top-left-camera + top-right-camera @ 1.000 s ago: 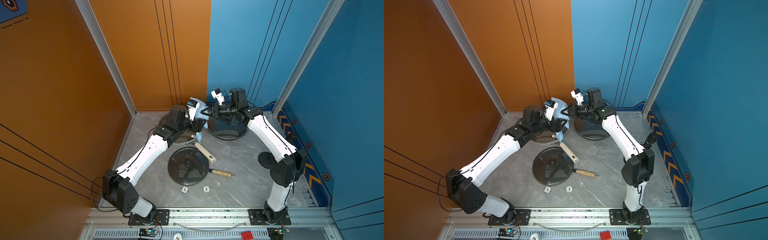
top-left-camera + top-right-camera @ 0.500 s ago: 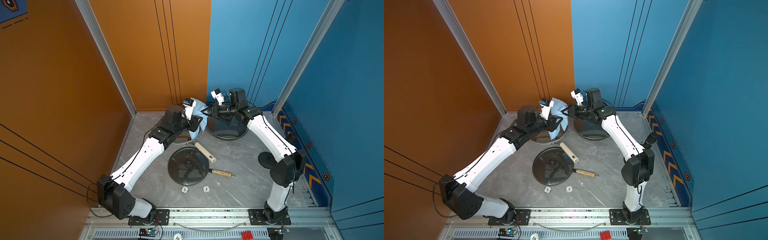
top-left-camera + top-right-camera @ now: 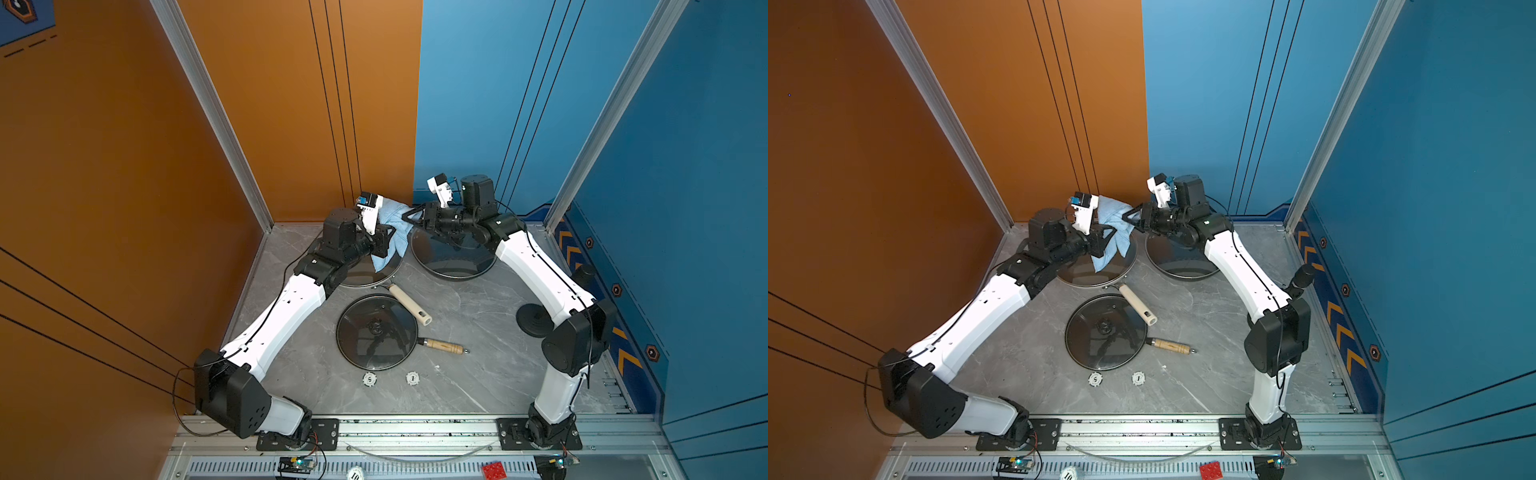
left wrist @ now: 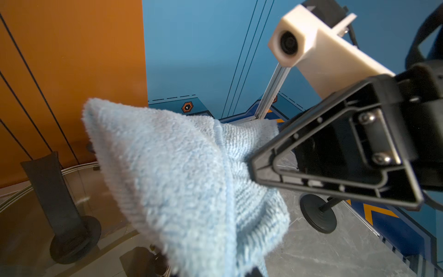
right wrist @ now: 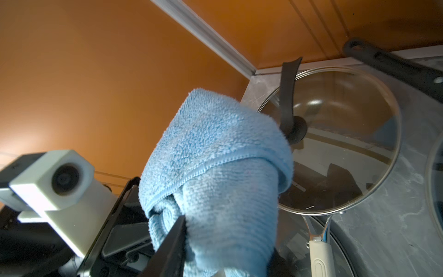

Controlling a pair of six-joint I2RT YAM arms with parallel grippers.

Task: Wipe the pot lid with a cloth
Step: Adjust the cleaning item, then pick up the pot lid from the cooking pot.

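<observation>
The left gripper (image 3: 390, 237) is now squeezing shut on the cloth (image 3: 388, 212), taking it over. The right gripper's (image 3: 409, 217) jaws are opening to let it go.

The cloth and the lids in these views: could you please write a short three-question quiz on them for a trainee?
1. True or false: the cloth lies spread flat on the table.
2. How many glass lids are in a top view? A two; B three; C five.
3. Name the pincer that is shut on the cloth.

Key
1. False: it is held up, clear of the table.
2. B.
3. The left pincer.
</observation>
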